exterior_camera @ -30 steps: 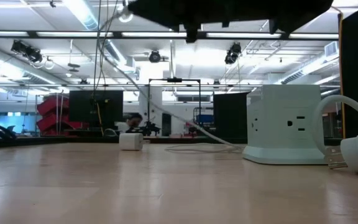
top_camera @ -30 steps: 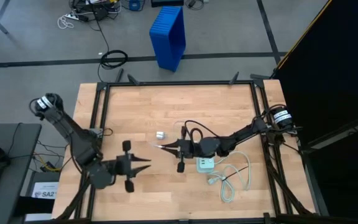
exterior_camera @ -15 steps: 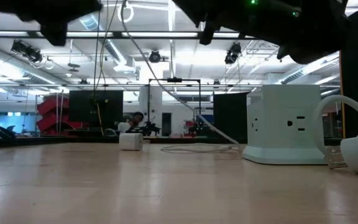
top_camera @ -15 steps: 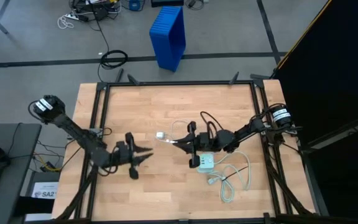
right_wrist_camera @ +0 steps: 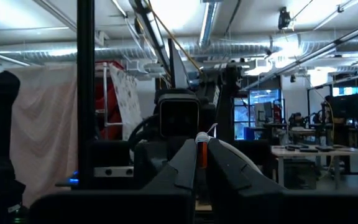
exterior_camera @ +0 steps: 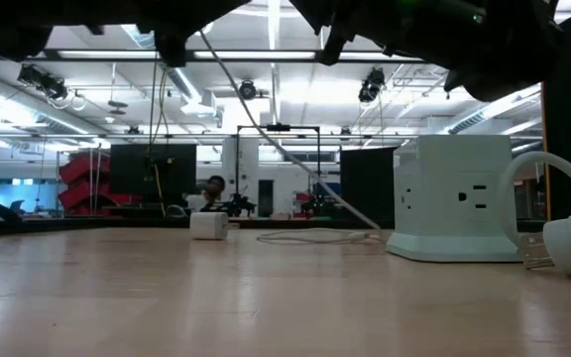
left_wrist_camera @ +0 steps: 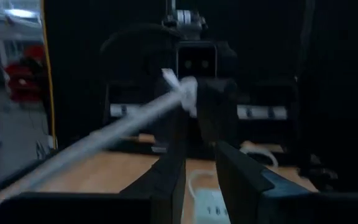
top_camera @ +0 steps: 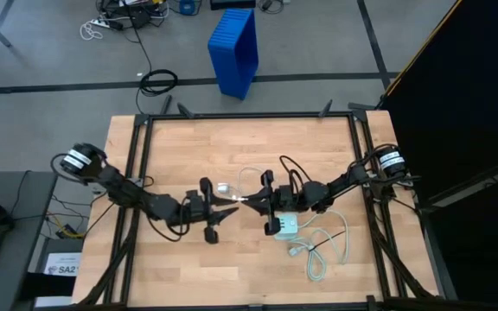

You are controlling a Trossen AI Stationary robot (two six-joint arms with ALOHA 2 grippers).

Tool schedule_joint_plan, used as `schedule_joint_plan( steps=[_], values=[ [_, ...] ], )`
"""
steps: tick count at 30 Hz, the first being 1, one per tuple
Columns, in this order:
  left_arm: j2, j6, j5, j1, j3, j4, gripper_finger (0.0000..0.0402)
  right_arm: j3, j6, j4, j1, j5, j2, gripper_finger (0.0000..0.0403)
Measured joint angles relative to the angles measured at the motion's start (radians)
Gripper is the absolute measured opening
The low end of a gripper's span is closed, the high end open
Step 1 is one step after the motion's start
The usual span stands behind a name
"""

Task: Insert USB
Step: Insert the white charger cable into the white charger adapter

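Both arms are stretching in well above the table's middle, tip to tip. The right gripper (top_camera: 247,200) is pinching the USB (left_wrist_camera: 178,84) plug, its cable trailing away. The left gripper (top_camera: 229,208), fingers slightly parted, is facing it just beside the plug.

Overhead camera looks straight down; a tabletop camera looks level; wrist cameras face each other across the table (top_camera: 180,147).

A pale charger block (exterior_camera: 457,198) stood just right of the tabletop's (exterior_camera: 216,297) middle, a thin white cable (exterior_camera: 295,236) lying beside it.
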Motion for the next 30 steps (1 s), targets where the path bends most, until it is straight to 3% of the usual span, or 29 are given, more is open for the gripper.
schedule_joint_plan(
  steps=[14,20,30],
  values=[
    [0.015,0.008,0.051,0.021,0.002,0.079,0.0072,0.000,-0.014,-0.012,0.020,0.009,0.000,0.0000],
    [0.016,0.007,0.157,0.021,0.002,0.068,0.0072,0.000,-0.017,-0.023,0.018,0.021,0.000,0.0000],
    [0.016,0.006,0.160,0.043,0.005,0.075,0.0072,0.000,-0.016,-0.035,0.017,0.029,0.000,0.0000]
  ],
)
